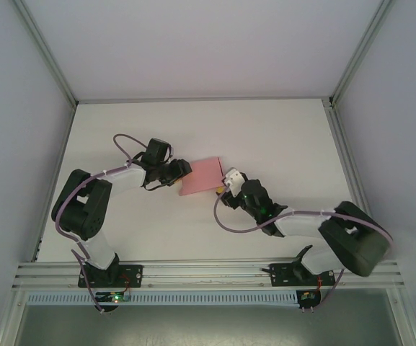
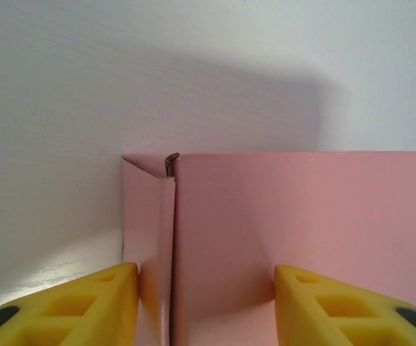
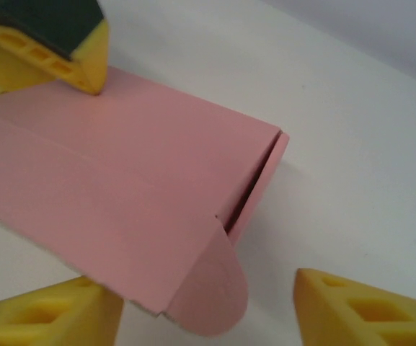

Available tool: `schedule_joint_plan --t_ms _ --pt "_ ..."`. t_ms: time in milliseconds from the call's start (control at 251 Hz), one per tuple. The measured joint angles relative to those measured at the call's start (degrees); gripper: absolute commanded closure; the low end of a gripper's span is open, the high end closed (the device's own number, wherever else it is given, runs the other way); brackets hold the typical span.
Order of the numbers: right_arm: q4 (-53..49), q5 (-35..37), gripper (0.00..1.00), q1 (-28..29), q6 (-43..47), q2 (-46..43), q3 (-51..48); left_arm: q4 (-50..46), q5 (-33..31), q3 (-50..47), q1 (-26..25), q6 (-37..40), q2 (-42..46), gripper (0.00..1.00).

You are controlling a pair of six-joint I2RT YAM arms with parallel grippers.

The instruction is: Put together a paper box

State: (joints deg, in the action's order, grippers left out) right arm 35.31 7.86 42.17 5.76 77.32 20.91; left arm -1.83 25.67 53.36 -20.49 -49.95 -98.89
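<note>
The paper box [image 1: 202, 175] is pink and lies flat mid-table, partly folded. In the left wrist view its broad face [image 2: 294, 216] and a narrow side panel [image 2: 146, 216] run between my yellow fingers. My left gripper [image 1: 182, 171] [image 2: 206, 281] is half open at the box's left end, still closing. My right gripper [image 1: 224, 186] [image 3: 208, 303] stands open at the box's right end. A rounded flap [image 3: 211, 295] sticks out between its fingers [image 3: 366, 310], touching neither. The left gripper's fingertip [image 3: 63, 43] rests on the box's far side.
The white table [image 1: 287, 144] is ringed by grey walls and aluminium posts. A rail [image 1: 208, 272] runs along the near edge by both arm bases.
</note>
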Motion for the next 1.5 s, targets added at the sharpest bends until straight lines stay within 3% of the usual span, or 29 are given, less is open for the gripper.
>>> schedule_joint_plan --t_ms 104,243,323,487,654,914,1309,1500 --pt "-4.3 -1.8 0.02 -0.4 -2.2 -5.4 -1.2 0.0 0.0 0.0 0.0 0.3 -0.6 0.56" --pt "-8.9 -5.0 0.02 -4.0 -7.0 -9.9 -1.4 1.1 0.3 -0.5 0.0 1.5 -0.7 0.61" --pt "-13.0 -8.1 0.02 -8.7 -11.0 -10.1 0.8 1.8 0.7 -1.0 0.1 2.4 -0.7 0.70" --pt "-20.2 -17.0 0.02 -18.5 -20.9 -6.5 9.9 4.7 2.6 -2.6 0.8 4.7 -0.7 0.73" --pt "-23.3 -23.1 0.02 -22.9 -27.0 -1.2 16.3 7.6 6.1 -3.4 2.2 6.5 -1.6 0.82" --pt "-30.3 -36.0 0.01 -23.3 -34.1 14.0 27.0 13.6 12.3 -6.7 4.9 8.4 -1.8 0.87" --pt "-35.1 -46.3 0.02 -20.5 -38.5 25.0 34.5 17.9 18.8 -10.2 8.9 9.3 -1.8 0.87" --pt "-34.1 -50.8 0.20 -18.4 -40.7 27.8 35.7 18.0 18.9 -10.1 9.0 9.7 -1.8 0.86"
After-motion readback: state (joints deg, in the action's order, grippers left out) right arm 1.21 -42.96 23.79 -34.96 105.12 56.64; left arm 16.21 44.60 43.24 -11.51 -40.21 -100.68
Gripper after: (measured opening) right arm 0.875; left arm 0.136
